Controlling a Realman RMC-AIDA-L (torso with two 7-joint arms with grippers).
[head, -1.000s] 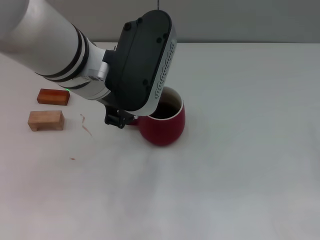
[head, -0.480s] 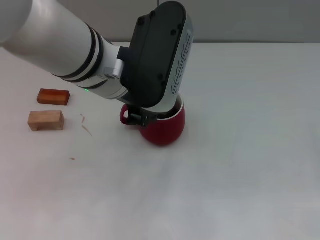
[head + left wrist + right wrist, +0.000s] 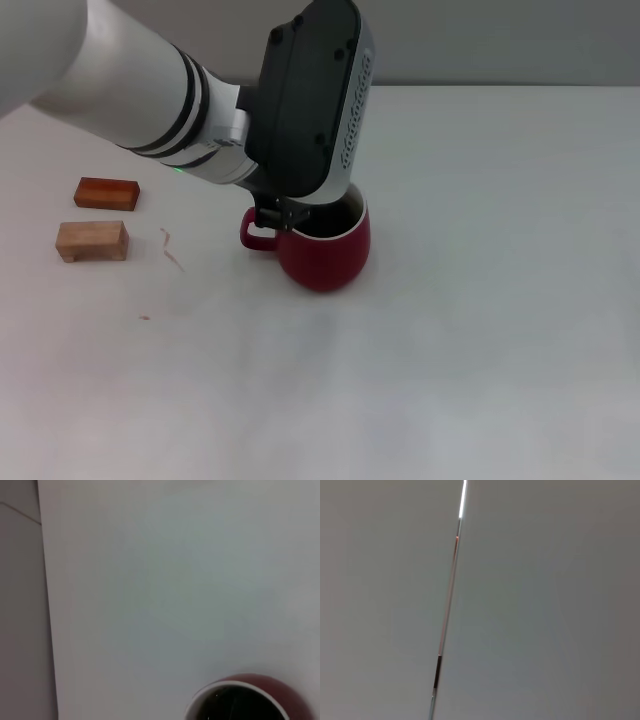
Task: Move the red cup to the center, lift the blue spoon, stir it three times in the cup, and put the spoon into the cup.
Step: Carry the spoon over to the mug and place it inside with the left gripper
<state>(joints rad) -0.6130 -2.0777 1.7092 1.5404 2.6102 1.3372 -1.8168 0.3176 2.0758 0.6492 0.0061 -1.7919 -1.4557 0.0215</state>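
The left gripper (image 3: pixel 278 214) hangs over the cup (image 3: pixel 325 247), its small dark tip just above the cup's rim on the handle side. The black wrist housing hides the fingers, which are nearly closed, most likely on something that cannot be made out. The left arm reaches in from the robot's upper left, white with black rings.

The cup stands upright on the bench (image 3: pixel 480 330), near the middle of the head view, its loop handle pointing to the robot's left. In the left wrist view the cup's pale rim and dark inside (image 3: pixel 242 702) show at the picture's edge. The spoon cannot be seen.

Two wooden blocks lie well to the robot's left: a reddish block (image 3: pixel 106 193) and, nearer the robot, a pale block (image 3: pixel 92 241). The right wrist view shows only a grey surface.
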